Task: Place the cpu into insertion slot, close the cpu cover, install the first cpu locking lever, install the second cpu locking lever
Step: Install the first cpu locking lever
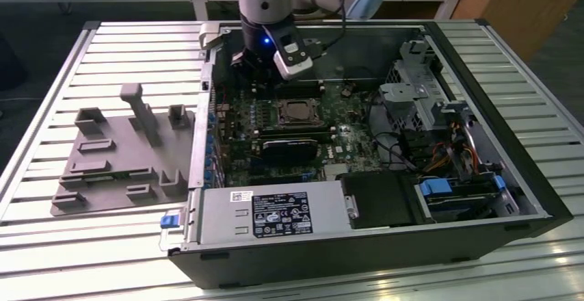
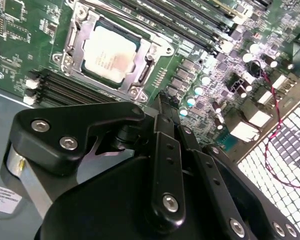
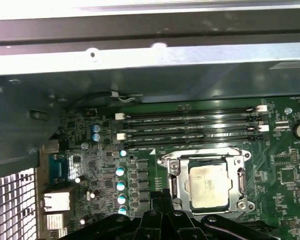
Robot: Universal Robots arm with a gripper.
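Cpu (image 2: 110, 54), prob light, stiff, fragile underneath so edges-only hold, sits flat in slot (image 2: 135, 91) w/ cover (image 2: 79, 40) down over its rim; gripper (image 2: 164, 102) pressed together, empty, hovers near slot.

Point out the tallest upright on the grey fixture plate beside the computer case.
The slim T-topped post at mid-plate; the blocks around it on the plate stand much lower.

Gripper (image 3: 162, 201): you see its jaws drawn together, tips just short of the socket.
Cpu (image 3: 207, 185): seated in the insertion slot (image 3: 186, 190), just ahead of your jaws, slightly aside.
Cpu cover (image 3: 166, 164): down flat, framing the chip.
Memory slots (image 3: 190, 125): beyond the socket from your jaws.
Capacitors (image 3: 121, 185): a row beside the jaws.
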